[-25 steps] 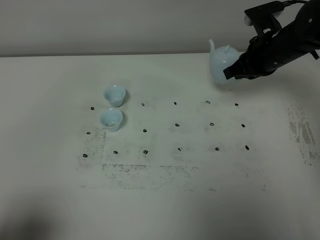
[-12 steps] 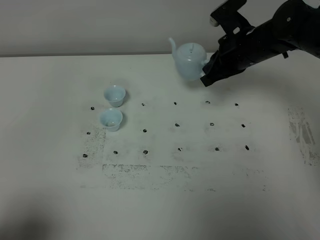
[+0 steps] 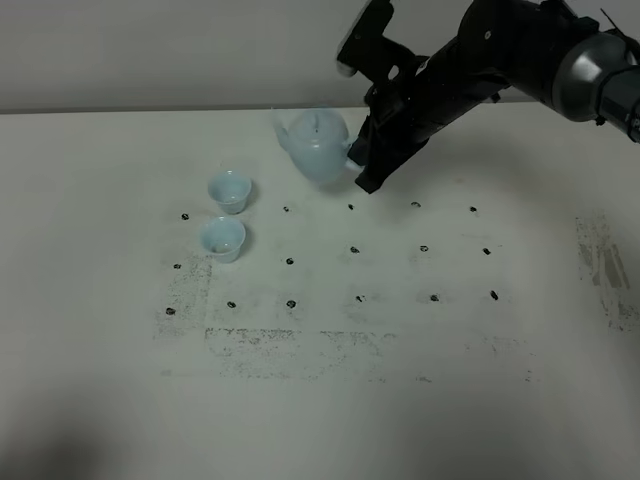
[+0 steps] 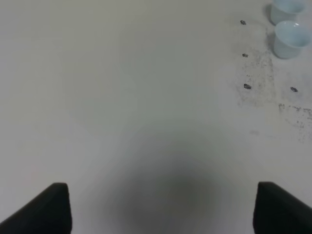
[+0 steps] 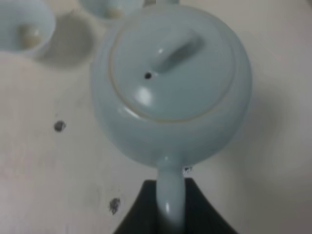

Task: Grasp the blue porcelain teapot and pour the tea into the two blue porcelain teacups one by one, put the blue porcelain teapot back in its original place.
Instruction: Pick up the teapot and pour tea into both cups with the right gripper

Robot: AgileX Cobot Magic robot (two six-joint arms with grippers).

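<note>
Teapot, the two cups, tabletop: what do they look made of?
Teapot: pale blue, glossy, soft highlights; likely glazed porcelain or similar ceramic. Far cup and near cup: same pale blue sheen, probably matching ceramic. Tabletop: matte white, scuffed dark; material unclear.

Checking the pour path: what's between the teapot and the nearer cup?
Nothing. In the high view, only bare table lies between the teapot and the nearer cup.
</note>
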